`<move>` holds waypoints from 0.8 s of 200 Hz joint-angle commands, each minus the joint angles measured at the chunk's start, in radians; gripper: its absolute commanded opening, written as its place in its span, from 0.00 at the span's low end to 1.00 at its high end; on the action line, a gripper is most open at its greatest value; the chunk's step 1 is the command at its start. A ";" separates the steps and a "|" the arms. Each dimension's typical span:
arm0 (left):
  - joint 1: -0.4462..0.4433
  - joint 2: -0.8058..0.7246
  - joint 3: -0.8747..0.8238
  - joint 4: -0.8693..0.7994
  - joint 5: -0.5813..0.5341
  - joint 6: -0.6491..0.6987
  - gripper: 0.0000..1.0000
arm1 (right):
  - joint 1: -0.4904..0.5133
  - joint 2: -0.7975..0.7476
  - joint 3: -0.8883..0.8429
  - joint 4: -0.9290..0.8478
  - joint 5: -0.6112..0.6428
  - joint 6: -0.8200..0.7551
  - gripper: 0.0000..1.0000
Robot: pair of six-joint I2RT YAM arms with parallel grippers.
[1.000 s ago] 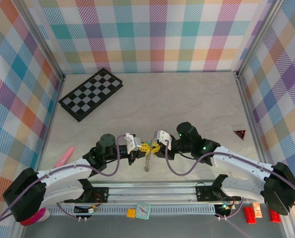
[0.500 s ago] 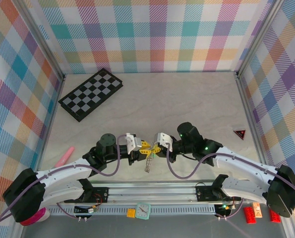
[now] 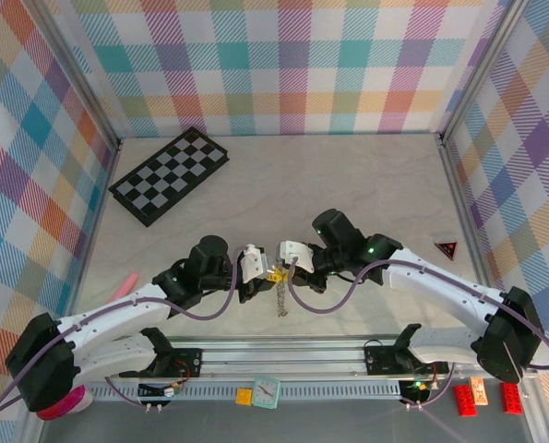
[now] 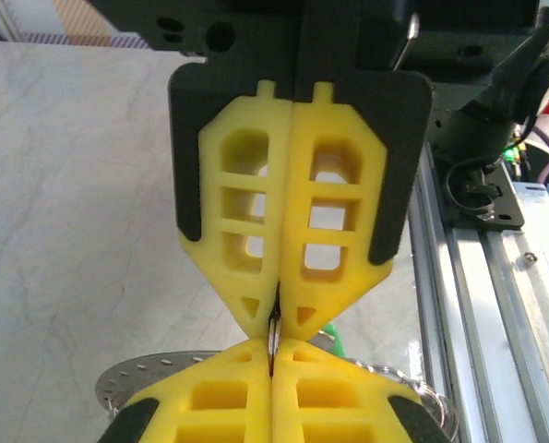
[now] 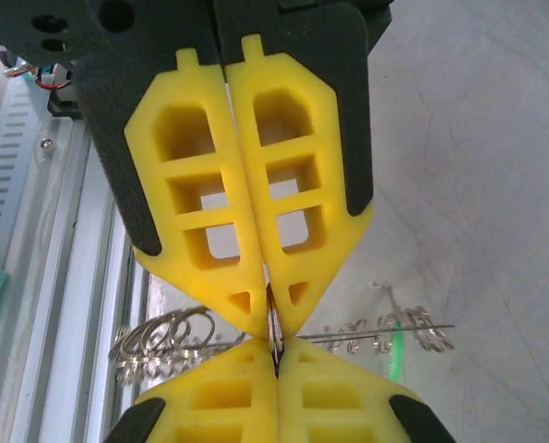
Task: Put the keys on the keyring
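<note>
Both claws have crept closer, tips nearly touching. Left claw [image 4: 272, 349] and right claw [image 5: 276, 355] are each pressed together, pinching the keyring [image 3: 278, 297] by its thin rim. The rest dangles below. It looks light, stiff and slippery, so I'd grip it edge-on.

Pair of white-shelled arms [image 3: 117, 325] above the long silver aluminium rail [image 3: 283, 355]. Joint housings [image 3: 205, 260] were black and rounded, largest near the rail's two ends. A lilac cable [image 3: 316, 312] looped along each arm. Left gripper [image 3: 268, 276] and right gripper [image 3: 281, 271] had white bodies, black finger carriers and yellow lattice-cut plastic fingers [image 5: 209, 185] with wedge tips. A small green light [image 3: 370, 247] glowed on the arm above the rail's right half.
</note>
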 commanded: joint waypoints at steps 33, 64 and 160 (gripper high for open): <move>-0.008 -0.025 -0.033 0.046 0.020 -0.001 0.00 | -0.013 -0.127 -0.111 0.211 -0.127 0.089 0.34; -0.008 -0.048 -0.139 0.301 0.028 -0.106 0.00 | -0.053 -0.176 -0.245 0.396 -0.166 0.199 0.35; -0.008 0.026 -0.224 0.605 0.071 -0.205 0.00 | -0.061 -0.122 -0.312 0.503 -0.158 0.265 0.26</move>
